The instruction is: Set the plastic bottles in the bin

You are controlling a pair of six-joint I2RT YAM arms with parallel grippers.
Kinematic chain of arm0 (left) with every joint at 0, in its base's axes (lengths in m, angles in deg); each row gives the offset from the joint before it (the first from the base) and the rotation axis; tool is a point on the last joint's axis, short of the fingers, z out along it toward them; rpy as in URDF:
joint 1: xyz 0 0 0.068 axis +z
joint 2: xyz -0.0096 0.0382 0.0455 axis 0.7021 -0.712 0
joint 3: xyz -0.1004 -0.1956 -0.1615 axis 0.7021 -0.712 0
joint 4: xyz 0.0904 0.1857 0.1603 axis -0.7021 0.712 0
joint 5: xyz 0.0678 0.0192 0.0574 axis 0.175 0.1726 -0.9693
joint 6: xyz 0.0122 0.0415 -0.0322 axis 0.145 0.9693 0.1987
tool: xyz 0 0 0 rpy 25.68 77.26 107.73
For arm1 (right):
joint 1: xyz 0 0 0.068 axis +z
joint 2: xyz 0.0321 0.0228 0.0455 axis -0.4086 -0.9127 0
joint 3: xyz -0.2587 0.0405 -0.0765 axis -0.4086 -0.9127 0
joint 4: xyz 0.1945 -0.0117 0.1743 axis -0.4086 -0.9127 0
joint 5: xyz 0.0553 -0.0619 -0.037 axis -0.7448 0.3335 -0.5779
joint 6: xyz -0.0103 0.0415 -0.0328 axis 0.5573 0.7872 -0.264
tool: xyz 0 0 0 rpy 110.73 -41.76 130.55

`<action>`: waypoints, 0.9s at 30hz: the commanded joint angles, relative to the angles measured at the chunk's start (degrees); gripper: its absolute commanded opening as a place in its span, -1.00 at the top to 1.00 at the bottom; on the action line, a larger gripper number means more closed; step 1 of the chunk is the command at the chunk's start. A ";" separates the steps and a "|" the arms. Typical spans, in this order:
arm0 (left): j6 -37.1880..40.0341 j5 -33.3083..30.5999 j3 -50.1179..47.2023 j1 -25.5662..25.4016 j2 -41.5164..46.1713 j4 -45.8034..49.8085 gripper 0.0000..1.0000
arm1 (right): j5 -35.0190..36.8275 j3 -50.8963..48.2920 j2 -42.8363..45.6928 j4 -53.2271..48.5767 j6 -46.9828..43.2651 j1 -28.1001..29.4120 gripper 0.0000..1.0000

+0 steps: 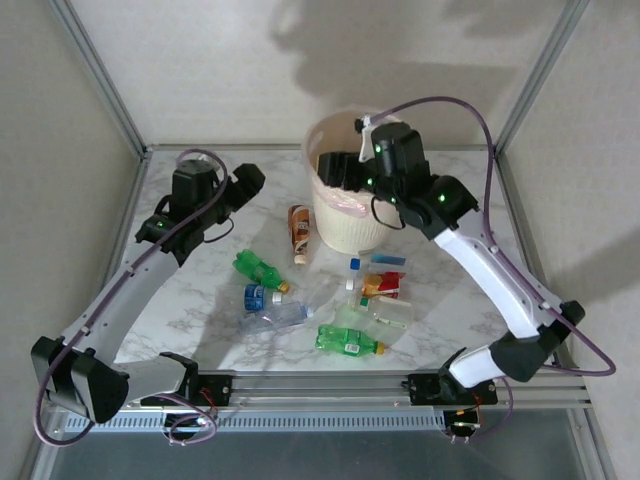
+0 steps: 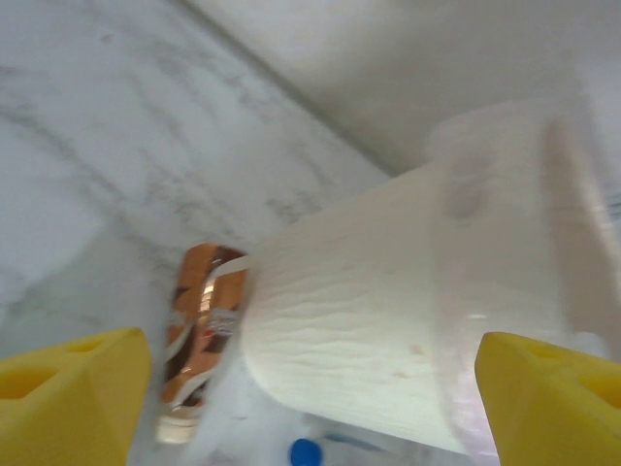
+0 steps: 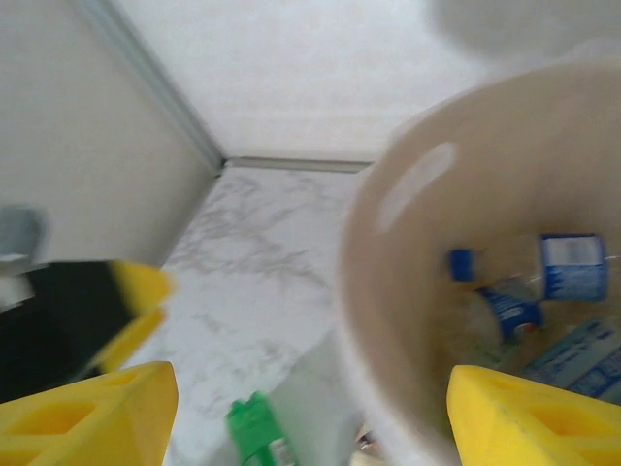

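Several plastic bottles (image 1: 348, 341) lie at the near side of the bin (image 1: 343, 226) (a few inside); the right gripper (image 1: 338, 170) hangs above its rim, jaws apart and empty, probably for dropping; the left gripper (image 1: 248, 180) also stands spread.

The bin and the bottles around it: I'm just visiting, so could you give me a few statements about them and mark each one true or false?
1. The bin stands upright on the table. True.
2. The bin is empty. False: blue-labelled bottles lie inside it.
3. The brown-orange bottle lies on the table beside the bin. True.
4. The right tool grips a green bottle. False: it hangs open and empty over the bin's mouth.
5. A green bottle lies near the table's front edge. True.
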 commanded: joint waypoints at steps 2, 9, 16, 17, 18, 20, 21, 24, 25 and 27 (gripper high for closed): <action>-0.28 -3.73 -5.75 0.44 -0.56 3.19 -0.72 | 1.62 -6.57 3.24 4.52 2.57 4.68 -0.48; 3.70 -0.69 -9.65 -1.28 -7.46 -4.17 -0.66 | 1.67 -16.14 7.30 8.33 6.97 5.53 -0.44; 7.28 -1.08 -3.73 -5.64 -21.31 -6.95 -0.76 | 0.70 -18.25 7.79 9.52 8.81 5.85 -0.41; 7.78 -1.55 -2.49 -5.97 -23.42 -6.67 -0.78 | 0.71 -18.34 7.84 9.49 8.94 5.82 -0.41; 8.12 -1.65 -1.51 -6.12 -25.10 -6.56 -0.79 | 0.70 -18.30 7.83 9.50 8.99 5.90 -0.41; 8.62 -1.41 0.51 -6.24 -28.90 -6.39 -0.80 | 0.58 -18.26 7.84 9.49 9.15 6.06 -0.40; 8.98 -1.23 1.42 -6.21 -30.03 -6.46 -0.82 | 0.48 -18.26 7.89 9.58 9.24 5.98 -0.40; 10.31 -2.28 4.22 -6.17 -33.17 -5.89 -0.86 | -0.01 -18.34 7.86 9.80 9.58 6.32 -0.41; 10.70 -2.59 5.47 -6.19 -34.53 -5.44 -0.86 | -0.13 -18.34 7.91 9.89 9.67 6.41 -0.40; 11.08 -2.59 7.72 -6.19 -37.03 -4.44 -0.84 | -0.25 -18.34 7.88 9.92 9.69 6.64 -0.40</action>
